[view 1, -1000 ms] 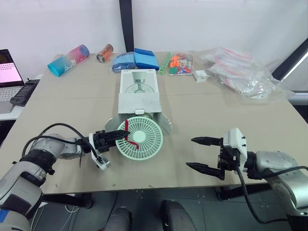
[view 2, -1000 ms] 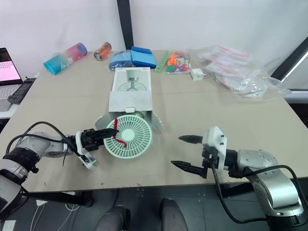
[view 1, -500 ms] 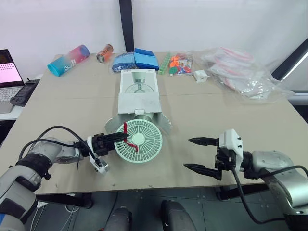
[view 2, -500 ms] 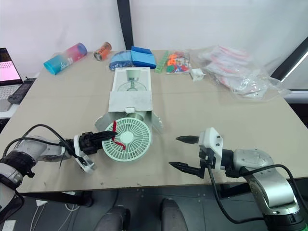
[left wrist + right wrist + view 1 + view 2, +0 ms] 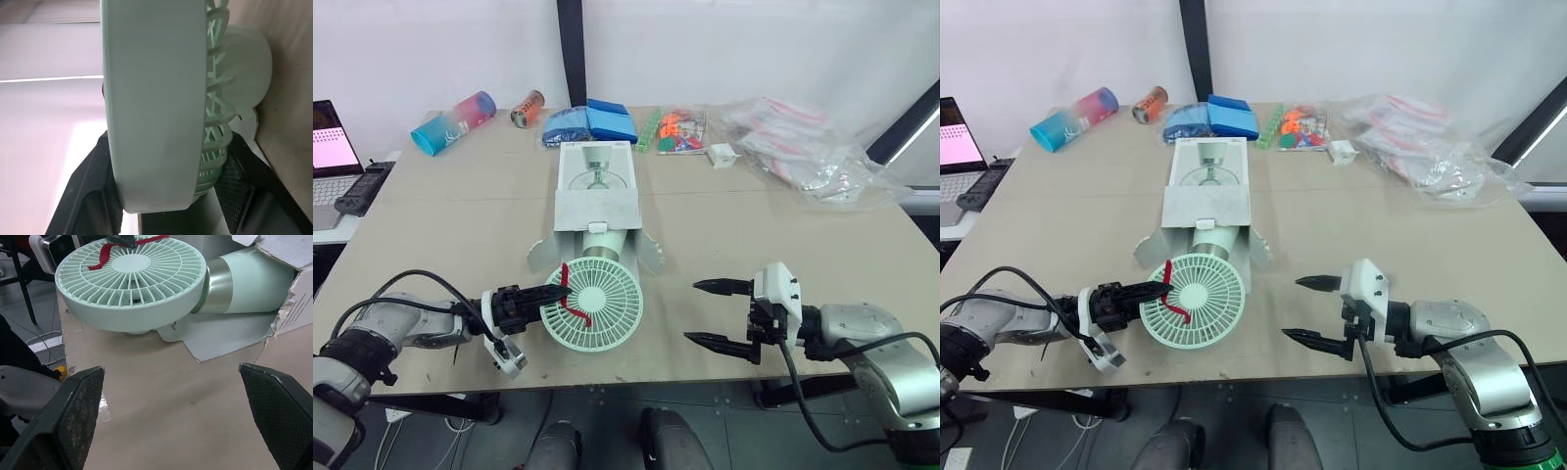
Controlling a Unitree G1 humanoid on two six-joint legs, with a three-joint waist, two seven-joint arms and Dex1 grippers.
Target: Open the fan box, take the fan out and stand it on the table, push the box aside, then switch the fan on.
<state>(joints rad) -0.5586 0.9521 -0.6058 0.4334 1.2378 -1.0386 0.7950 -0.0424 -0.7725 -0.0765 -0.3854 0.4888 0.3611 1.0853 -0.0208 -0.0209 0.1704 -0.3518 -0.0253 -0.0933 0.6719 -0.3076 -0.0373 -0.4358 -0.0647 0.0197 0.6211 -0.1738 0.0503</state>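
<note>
— What's around you?

— A white wall behind, and a broad tan table (image 5: 460,215) in front of me. A heap of clear plastic bags (image 5: 813,147) lies at the far right, and a laptop (image 5: 331,147) sits off the far left corner.

— And the box?

— The white fan box (image 5: 595,201) lies in the middle of the table, lengthwise away from me. Its near end is open, with the flaps splayed out to both sides.

— Is the fan out?

— Partly. The mint-green fan (image 5: 592,305) has its round head outside, on the near side of the box, with the grille facing up. Its pale cylinder base lies in the box mouth, between the flaps.

— What are your hands doing?

— My left gripper (image 5: 556,294) reaches in from the left and is clamped on the left rim of the fan head. In my left wrist view one finger (image 5: 93,181) is against each face of the rim. My right gripper (image 5: 693,311) hovers right of the fan, near the table's near edge. Its fingers are spread wide with nothing between them, and it is apart from both fan and box.

— Anything smaller?

— A pink-and-blue tumbler (image 5: 452,122) lies on its side at the far left, with a can (image 5: 526,108) just right of it. A red ribbon (image 5: 567,276) crosses the grille beside my left fingertips.
</note>
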